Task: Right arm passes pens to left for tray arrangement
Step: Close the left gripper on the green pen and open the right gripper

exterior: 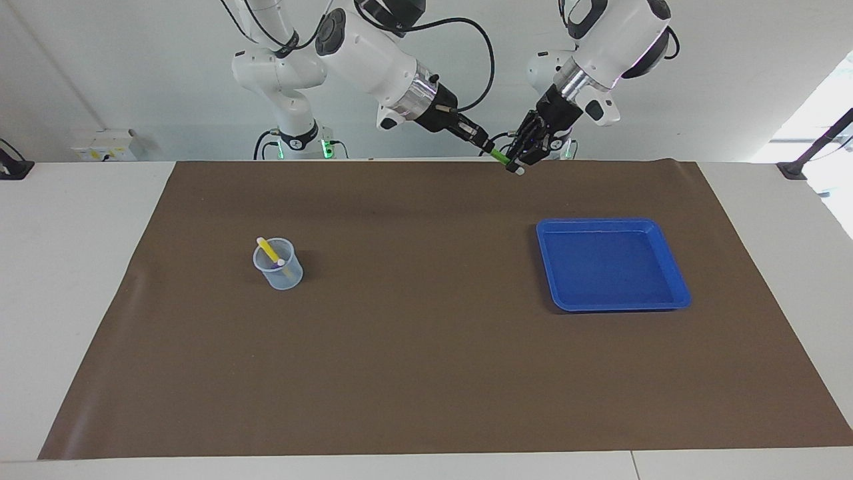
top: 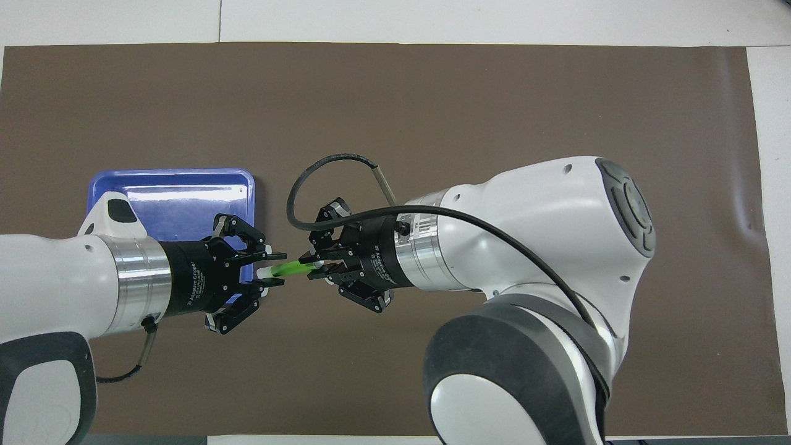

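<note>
A white tabletop (exterior: 80,280) carried a large brown mat (exterior: 426,347). A plain pale wall (exterior: 133,73) rose at the tabletop's robot end, and daylight glared from a window (exterior: 833,100) beside that wall.

We see a slim bright green marker pen (top: 291,269) with a whitish tip. The shallow plastic tray (exterior: 612,265) is bright blue, resting on a plain dark brown table mat (exterior: 426,347). The small translucent cup (exterior: 278,264) looks pale bluish, holding a yellow pen (exterior: 268,249) and perhaps a purple one, hard to tell.
</note>
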### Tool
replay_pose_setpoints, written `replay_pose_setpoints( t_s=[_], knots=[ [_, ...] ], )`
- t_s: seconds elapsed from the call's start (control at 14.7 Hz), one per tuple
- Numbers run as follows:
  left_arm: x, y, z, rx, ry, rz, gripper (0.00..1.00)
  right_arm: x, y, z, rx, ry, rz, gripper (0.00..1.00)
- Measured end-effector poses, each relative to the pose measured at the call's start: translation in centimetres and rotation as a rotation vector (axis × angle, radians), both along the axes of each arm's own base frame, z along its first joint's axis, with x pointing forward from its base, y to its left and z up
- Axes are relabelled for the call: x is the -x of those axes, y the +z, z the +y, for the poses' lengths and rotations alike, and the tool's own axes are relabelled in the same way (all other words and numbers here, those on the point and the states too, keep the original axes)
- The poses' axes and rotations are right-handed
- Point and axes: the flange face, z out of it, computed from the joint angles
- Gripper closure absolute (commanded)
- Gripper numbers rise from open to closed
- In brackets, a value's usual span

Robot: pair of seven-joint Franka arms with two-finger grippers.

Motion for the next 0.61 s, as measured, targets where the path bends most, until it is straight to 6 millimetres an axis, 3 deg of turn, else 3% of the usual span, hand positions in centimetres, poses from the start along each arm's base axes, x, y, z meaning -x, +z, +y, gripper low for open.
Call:
replay_pose_setpoints(
  t_s=[0.14, 0.48, 0.54, 0.61],
  knots=[
    [-0.01, -0.03, 0.02, 0.0, 0.011, 0.005, 1.0, -0.04, -0.01, 0.0, -0.001, -0.001, -0.001, 1.0],
    [-0.1, -0.07, 0.11, 0.002, 0.037, 0.016, 1.0, 0.14, 0.13, 0.25, -0.003, 0.003, -0.003, 1.0],
    [-0.1, -0.07, 0.12, 0.002, 0.037, 0.017, 1.0, 0.14, 0.13, 0.25, -0.003, 0.003, -0.003, 0.73],
    [-0.1, -0.07, 0.12, 0.002, 0.038, 0.017, 1.0, 0.15, 0.13, 0.25, -0.003, 0.003, -0.003, 0.15]
  ],
)
